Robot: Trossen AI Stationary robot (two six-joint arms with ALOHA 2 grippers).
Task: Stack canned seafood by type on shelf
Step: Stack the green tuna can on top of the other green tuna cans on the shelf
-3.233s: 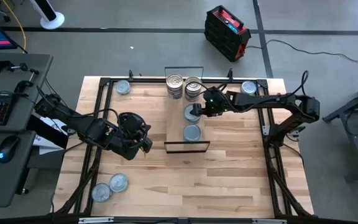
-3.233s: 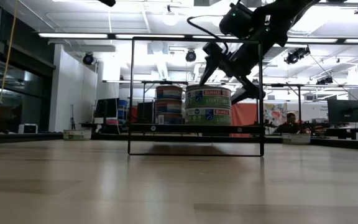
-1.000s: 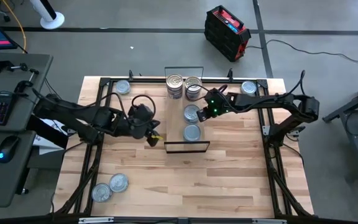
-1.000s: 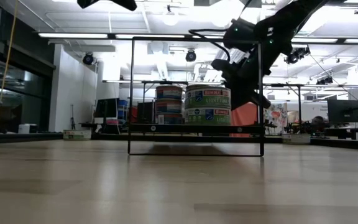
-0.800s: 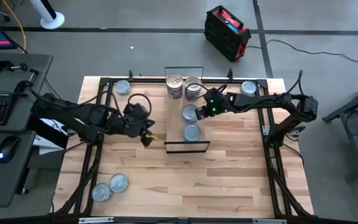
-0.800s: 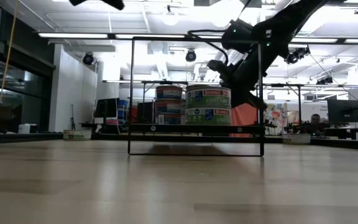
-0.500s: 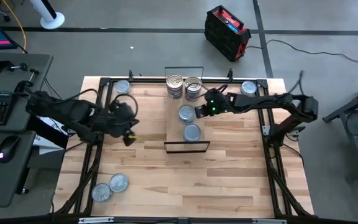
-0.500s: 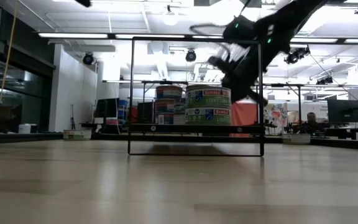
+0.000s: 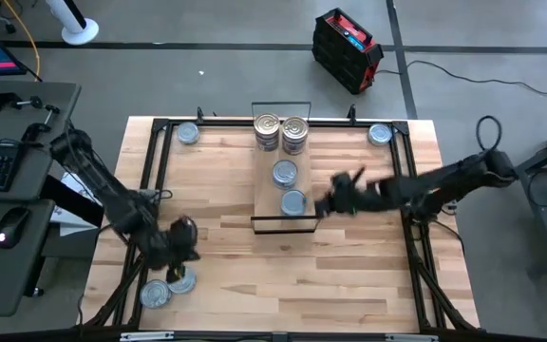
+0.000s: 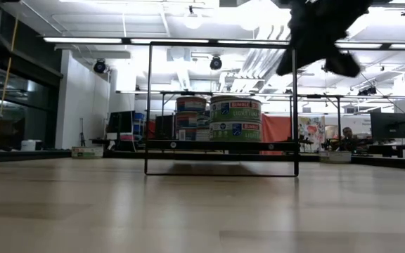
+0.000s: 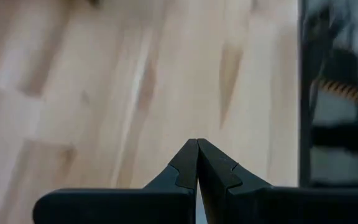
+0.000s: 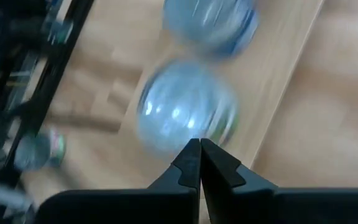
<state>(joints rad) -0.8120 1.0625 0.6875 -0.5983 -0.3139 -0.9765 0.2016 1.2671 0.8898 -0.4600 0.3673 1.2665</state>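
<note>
The shelf point(image 9: 272, 190) runs from the table's far edge toward its middle, a black wire frame at each short end. On its far end stand two stacks of tins point(image 9: 268, 128) point(image 9: 295, 128), also seen in the low view point(image 10: 235, 119). Two pale blue-grey tins point(image 9: 285, 173) point(image 9: 293, 201) lie flat nearer on it, also seen in the right wrist view point(image 12: 188, 115). My right gripper point(image 9: 323, 205) point(image 12: 199, 146) is shut, just right of the shelf's near end, touching nothing. My left gripper point(image 9: 180, 258) point(image 11: 197, 146) is shut over bare wood, just above two tins point(image 9: 155, 293) point(image 9: 180, 281) at the near left.
Single tins rest at the far left point(image 9: 188, 133) and far right point(image 9: 380, 134) corners. Black frame rails point(image 9: 150, 190) run along the table's left and right sides. Bare wood lies open right of the shelf and along the near edge.
My right gripper, shut, was at the farther blue-grey tin, which slid a little toward the shelf's left side. It has then drawn off toward the near right, clear of the shelf. My left gripper has swung from beside the shelf toward the near-left tins.
</note>
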